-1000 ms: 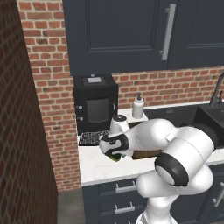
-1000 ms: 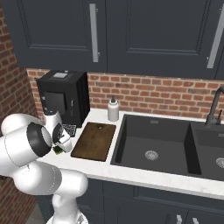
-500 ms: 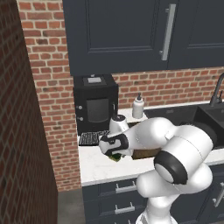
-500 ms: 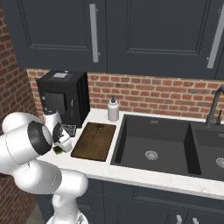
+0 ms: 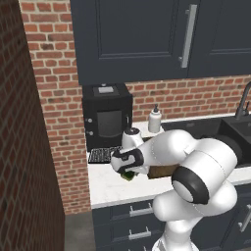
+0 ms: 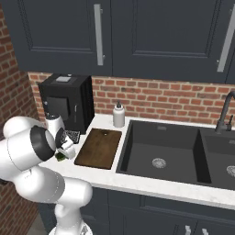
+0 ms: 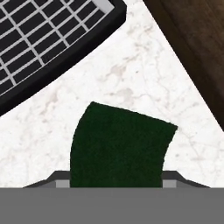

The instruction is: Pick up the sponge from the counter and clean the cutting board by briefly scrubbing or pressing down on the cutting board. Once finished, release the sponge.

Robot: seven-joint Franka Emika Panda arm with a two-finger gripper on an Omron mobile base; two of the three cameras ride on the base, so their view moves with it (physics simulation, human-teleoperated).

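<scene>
Pincer [image 7: 116,181] newly narrowed, now clenched around sponge [image 7: 118,146], long axis toward mesh mat [image 7: 43,48] and cutting board [image 7: 197,48].

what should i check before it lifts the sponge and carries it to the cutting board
1. Sponge lies between the jaws: ok, it fills the space at the hand's tip.
2. Jaws closed firmly on it: cannot tell, the contact is hidden.
3. Sponge still flat on the counter: ok.
4. Black mesh mat clear of the sponge: ok, a strip of counter separates them.
5. Cutting board bare for scrubbing: ok.
6. Soap bottle off the board: ok, it stands behind it.
</scene>
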